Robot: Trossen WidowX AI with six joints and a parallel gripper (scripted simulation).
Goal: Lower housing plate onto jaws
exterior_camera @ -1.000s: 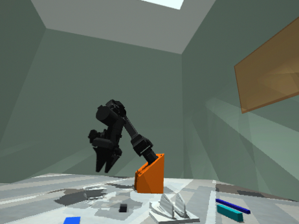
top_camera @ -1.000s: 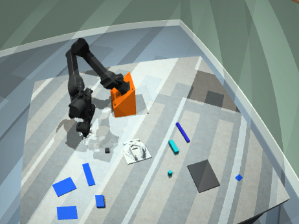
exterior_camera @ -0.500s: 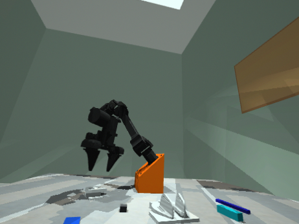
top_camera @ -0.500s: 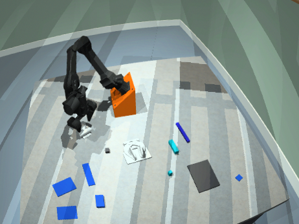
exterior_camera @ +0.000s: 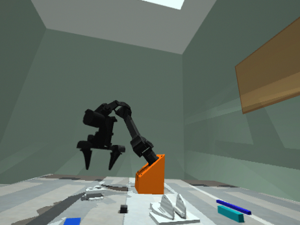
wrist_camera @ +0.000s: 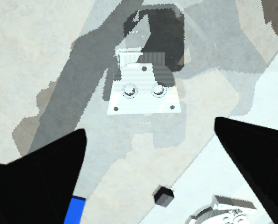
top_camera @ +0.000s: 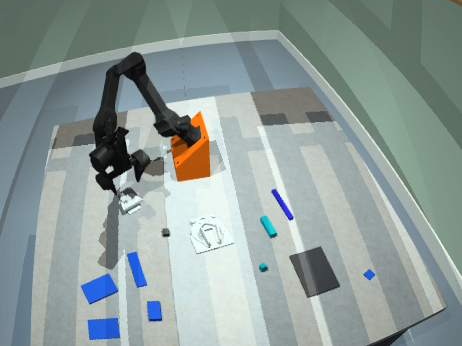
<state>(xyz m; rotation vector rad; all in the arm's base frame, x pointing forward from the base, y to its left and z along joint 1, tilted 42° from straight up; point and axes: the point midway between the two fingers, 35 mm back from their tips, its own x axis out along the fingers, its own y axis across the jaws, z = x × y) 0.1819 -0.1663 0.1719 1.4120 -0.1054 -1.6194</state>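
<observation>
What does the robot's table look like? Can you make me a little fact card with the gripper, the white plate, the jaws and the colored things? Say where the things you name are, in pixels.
end effector: open, holding nothing, raised above the table
housing plate point(top_camera: 131, 202) point(exterior_camera: 94, 195) point(wrist_camera: 144, 102): on the table, not on the jaws
jaws: standing on the white base point(top_camera: 200, 247) point(exterior_camera: 175, 221)
arm mount point(top_camera: 194, 165) point(exterior_camera: 152, 181): orange
small cube point(top_camera: 165, 232) point(exterior_camera: 123, 209) point(wrist_camera: 164, 195): dark
teal pieces: two
plate on jaws: not yet
</observation>
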